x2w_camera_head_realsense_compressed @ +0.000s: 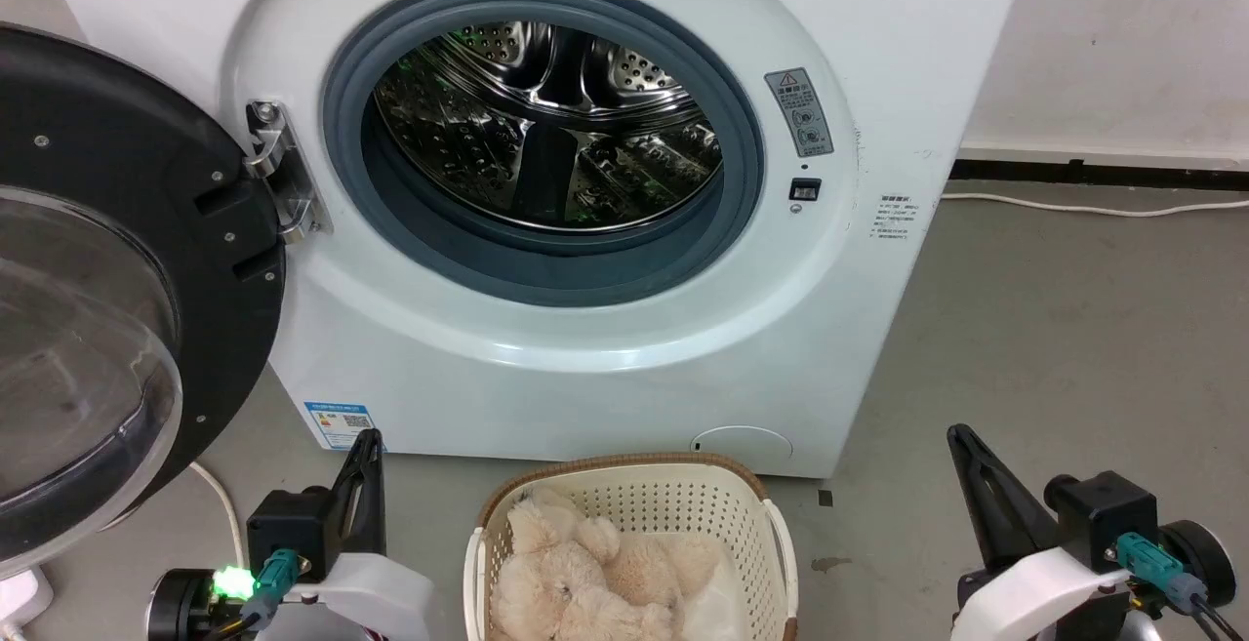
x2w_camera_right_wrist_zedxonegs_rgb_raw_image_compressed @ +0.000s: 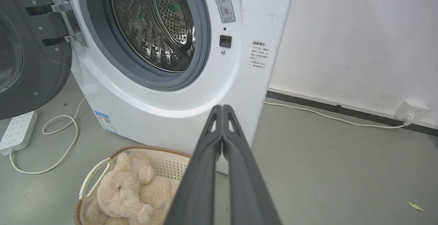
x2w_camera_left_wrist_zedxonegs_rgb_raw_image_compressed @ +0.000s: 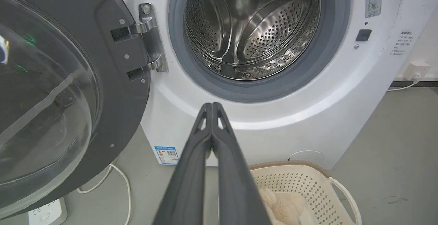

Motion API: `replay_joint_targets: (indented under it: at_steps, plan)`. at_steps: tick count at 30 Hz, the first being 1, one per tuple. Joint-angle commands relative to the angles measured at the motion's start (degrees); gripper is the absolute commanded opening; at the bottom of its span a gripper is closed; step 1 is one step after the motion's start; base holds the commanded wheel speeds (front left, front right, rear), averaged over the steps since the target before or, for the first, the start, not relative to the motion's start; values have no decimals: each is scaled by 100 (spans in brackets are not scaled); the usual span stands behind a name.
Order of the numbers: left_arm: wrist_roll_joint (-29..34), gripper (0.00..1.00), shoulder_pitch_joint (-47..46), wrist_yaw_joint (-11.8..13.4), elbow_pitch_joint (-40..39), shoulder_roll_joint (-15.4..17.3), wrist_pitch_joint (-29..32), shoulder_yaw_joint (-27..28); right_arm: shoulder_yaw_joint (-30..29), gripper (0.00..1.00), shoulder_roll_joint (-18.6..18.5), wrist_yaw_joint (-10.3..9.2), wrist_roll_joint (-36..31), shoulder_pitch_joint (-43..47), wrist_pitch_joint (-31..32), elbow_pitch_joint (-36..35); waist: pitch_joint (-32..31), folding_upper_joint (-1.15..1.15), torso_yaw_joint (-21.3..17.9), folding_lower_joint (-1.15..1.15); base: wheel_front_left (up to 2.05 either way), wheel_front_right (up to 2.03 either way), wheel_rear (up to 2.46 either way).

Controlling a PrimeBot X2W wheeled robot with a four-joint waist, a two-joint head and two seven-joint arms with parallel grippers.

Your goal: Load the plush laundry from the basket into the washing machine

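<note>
Left claw (x2w_camera_left_wrist_zedxonegs_rgb_raw_image_compressed: 212,105) and right claw (x2w_camera_right_wrist_zedxonegs_rgb_raw_image_compressed: 222,107) are closed, empty. Open one over the basket (x2w_camera_head_realsense_compressed: 624,462), then pinch a thick plush (x2w_camera_right_wrist_zedxonegs_rgb_raw_image_compressed: 119,190) bulge.

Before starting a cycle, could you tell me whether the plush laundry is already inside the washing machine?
No, the plush laundry lies in the basket before the washing machine.

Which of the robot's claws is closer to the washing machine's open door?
The left. In the head view the left gripper sits just right of the open door, near its lower edge; the right gripper is beyond the basket, far from it.
</note>
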Motion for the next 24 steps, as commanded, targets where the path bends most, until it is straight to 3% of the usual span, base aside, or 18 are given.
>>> replay_joint_targets:
  at_steps: [1,17,18,24]
  plan:
    - [9,0,-87,-25,8,-1,2,2,-4,0,-10,3,-43,-66,2,9,0,0,0,0,0,0,0]
    - [9,0,-87,-25,8,-1,2,2,-4,0,-10,3,-43,-66,2,9,0,0,0,0,0,0,0]
    - [9,100,-87,-25,8,-1,2,2,-4,100,-10,3,-43,-66,2,9,0,0,0,0,0,0,0]
    - [-71,100,28,36,2,0,-47,-63,6,100,0,0,68,49,-49,-13,1,0,-1,0,0,0,0]
